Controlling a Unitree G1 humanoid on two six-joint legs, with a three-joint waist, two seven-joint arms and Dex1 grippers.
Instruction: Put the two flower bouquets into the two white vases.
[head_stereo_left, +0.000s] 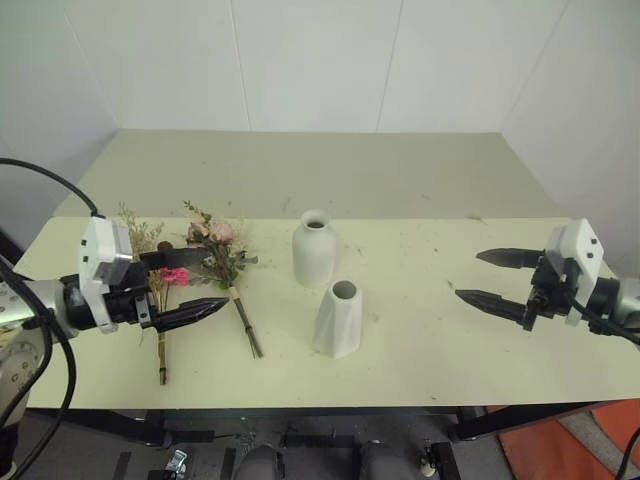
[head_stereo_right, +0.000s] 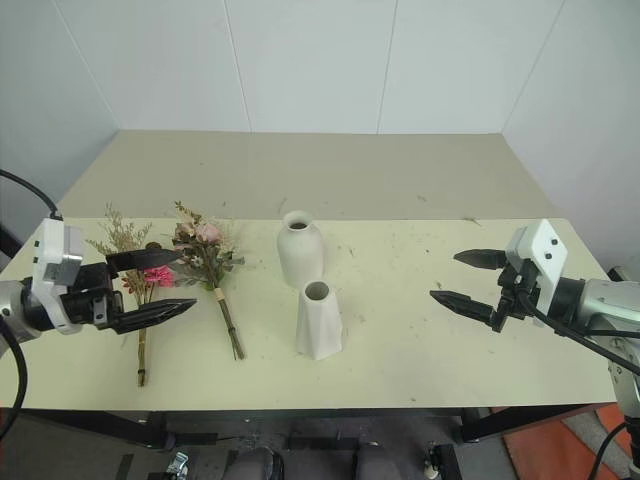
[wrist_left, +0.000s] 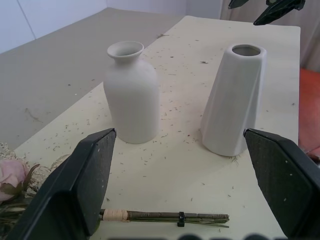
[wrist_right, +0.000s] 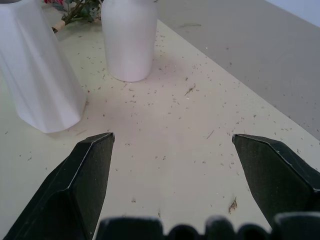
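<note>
You see two white vases that look like matt clay: the round bottle vase (wrist_left: 131, 92) is smooth and dull, and the twisted vase (wrist_left: 234, 100) has flat, dull sides with no shine. The table (head_stereo_left: 440, 330) looks like a pale, smooth board, matt and speckled with tiny dry crumbs, and the slim bouquet (head_stereo_left: 160, 285) and the fuller bouquet (head_stereo_left: 222, 262) look dry and rough, the fuller one's woody stems bound with a pale, tape-like wrap. Your gripper fingers (wrist_left: 80, 185) look like black hard plastic with a fine, grainy, matt face.
</note>
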